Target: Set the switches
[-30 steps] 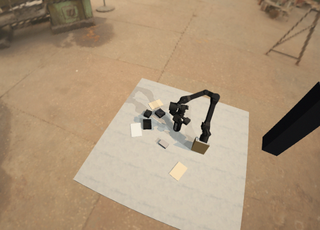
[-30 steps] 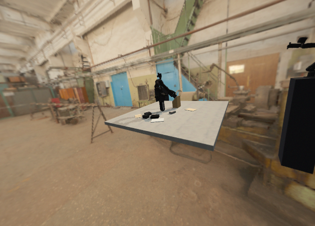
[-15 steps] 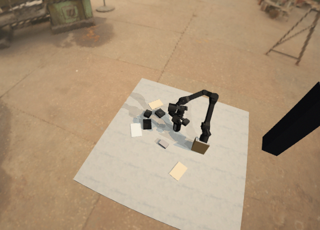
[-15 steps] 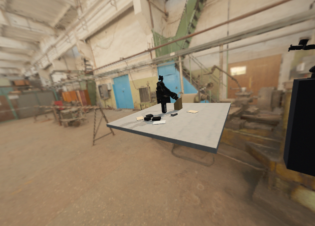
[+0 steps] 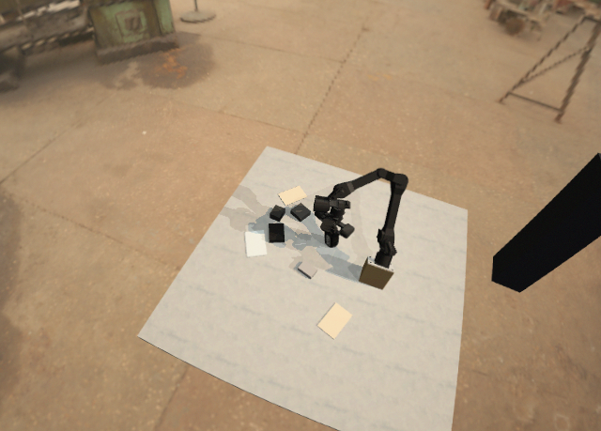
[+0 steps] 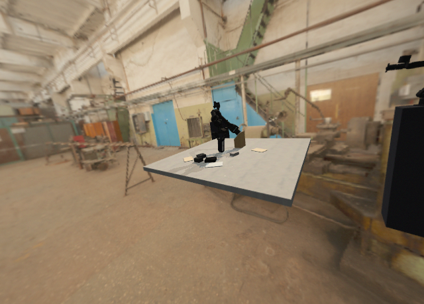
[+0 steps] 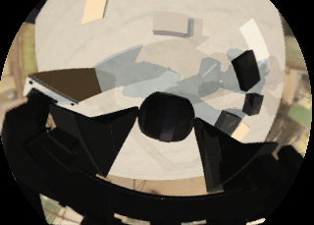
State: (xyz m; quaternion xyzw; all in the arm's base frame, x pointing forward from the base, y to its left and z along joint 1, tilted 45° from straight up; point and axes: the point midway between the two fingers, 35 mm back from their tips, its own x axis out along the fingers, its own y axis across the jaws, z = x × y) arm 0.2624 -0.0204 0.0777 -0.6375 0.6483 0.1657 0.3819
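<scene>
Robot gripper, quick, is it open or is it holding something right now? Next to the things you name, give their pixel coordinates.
Gripper (image 5: 331, 228) (image 6: 220, 138) (image 7: 167, 115): closed, holding the dark unit (image 5: 331, 238) (image 6: 220, 146) (image 7: 167, 121) between its two fingers.

No legible txt, brands, nos. or signs in top, ext. or wrist view; we can't read any.
</scene>
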